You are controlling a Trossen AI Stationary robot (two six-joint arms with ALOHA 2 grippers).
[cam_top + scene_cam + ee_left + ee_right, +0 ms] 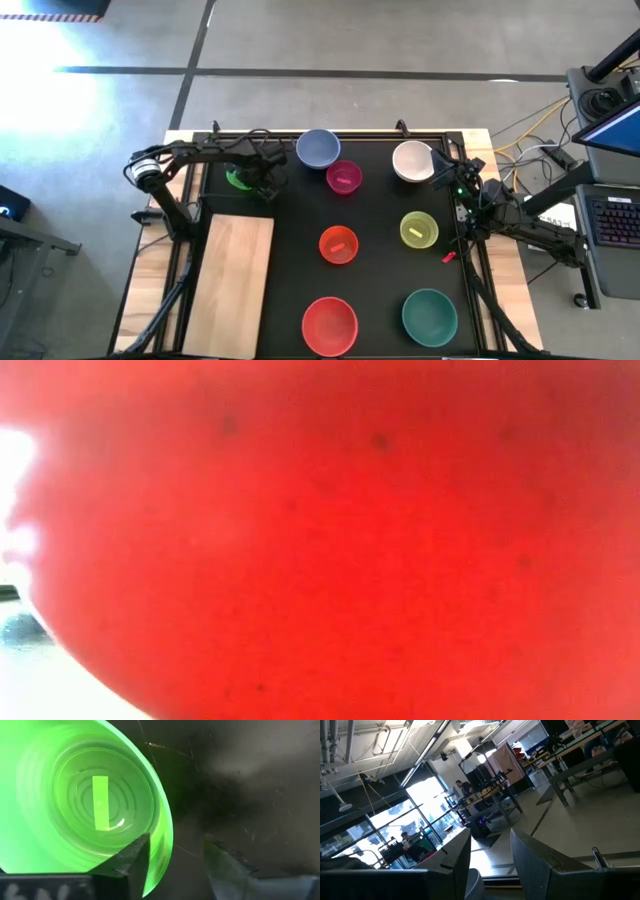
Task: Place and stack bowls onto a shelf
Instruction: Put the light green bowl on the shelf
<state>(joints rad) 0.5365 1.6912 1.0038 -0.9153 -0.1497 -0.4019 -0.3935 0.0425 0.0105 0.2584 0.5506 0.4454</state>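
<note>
The left tool (172, 865) is down at the small round green plastic bowl (80, 795) near the far left corner of the black table (385, 255); its two dark fingers (132, 862) straddle the bowl's rim, one inside the bowl and one outside over the bare tabletop, with a visible gap, so the tool stands fairly wide around the rim and whether it presses the wall cannot be told. In the high view the green bowl (238, 180) is mostly hidden under the left arm. The right tool (490, 865) sits by the right edge of the table, just beside the round white plastic bowl (413, 161), its wrist view pointing out into the room beyond; its fingers stand partly apart with nothing between them. The flat light wooden shelf (232, 285) lies along the left side of the table and carries no bowl. On the tabletop are a blue-grey round bowl (318, 148) at the far edge, a magenta bowl (344, 177) just beside it, an orange bowl (339, 244) in the middle, a yellow bowl (419, 230) to its right, and nearest the front a large red bowl (330, 325) and a large teal bowl (430, 316). The low view is filled by the red bowl's wall.
</note>
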